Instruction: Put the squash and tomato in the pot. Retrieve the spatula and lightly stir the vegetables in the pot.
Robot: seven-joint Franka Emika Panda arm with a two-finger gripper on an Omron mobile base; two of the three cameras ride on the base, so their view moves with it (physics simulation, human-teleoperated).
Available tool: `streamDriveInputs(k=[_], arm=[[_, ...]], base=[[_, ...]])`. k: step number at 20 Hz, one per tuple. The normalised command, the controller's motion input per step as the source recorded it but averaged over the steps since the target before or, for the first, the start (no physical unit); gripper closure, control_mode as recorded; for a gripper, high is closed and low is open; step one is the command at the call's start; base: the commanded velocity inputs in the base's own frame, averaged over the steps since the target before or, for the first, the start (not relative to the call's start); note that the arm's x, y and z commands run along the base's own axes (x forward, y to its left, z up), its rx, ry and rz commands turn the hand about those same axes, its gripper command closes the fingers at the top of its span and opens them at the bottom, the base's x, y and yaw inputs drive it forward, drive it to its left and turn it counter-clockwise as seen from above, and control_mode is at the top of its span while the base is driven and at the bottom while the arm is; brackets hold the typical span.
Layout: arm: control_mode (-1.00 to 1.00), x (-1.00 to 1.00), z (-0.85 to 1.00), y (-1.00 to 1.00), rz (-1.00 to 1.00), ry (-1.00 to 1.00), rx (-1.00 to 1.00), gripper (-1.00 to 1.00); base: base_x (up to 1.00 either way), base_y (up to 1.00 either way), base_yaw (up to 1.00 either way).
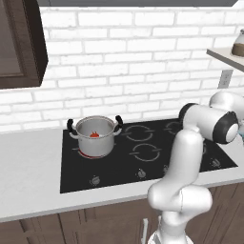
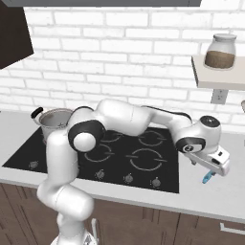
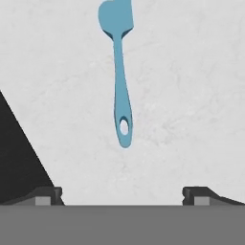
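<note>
The pot (image 1: 95,137) stands on the left burner of the cooktop (image 1: 143,157) with the tomato (image 1: 95,135) inside, while right of the cooktop the gripper (image 3: 122,195), fingers spread wide and empty, hovers above the spatula (image 3: 120,72) lying flat on the counter (image 3: 191,95).

You'll see the pot (image 1: 95,136) is shiny stainless steel with black loop handles, and the tomato (image 1: 95,135) inside looks smooth and bright red. The spatula (image 3: 119,72) reads as matt teal-blue plastic or silicone, lying on a pale, faintly mottled stone-like counter (image 3: 191,95). Your cooktop (image 2: 143,162) is glossy black glass. The wall (image 1: 133,57) is white brick, the cabinet (image 1: 19,43) is dark wood, and the jar (image 2: 220,51) on the shelf is clear glass.
</note>
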Motion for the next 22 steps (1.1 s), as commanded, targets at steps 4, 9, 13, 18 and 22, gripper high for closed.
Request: streamDriveInputs(k=[4,9,13,18,22], arm=[[-1.0,0.05,0.0,-0.47,0.04,0.09,0.2,-1.0],[-1.0,0.08,-0.18,-0.17,0.01,0.01,0.05,-1.0],[-1.0,0.3,-0.43,0.06,-0.02,-0.06,-0.03,-1.0],[-1.0,0.3,-0.58,0.24,-0.08,-0.11,-0.06,-1.0],[-1.0,0.13,-0.51,0.31,-0.13,-0.1,-0.11,-1.0]], base=[[0.0,0.0,0.0],[0.0,0.0,0.0],[0.0,0.0,0.0],[0.0,0.0,0.0],[0.0,0.0,0.0]])
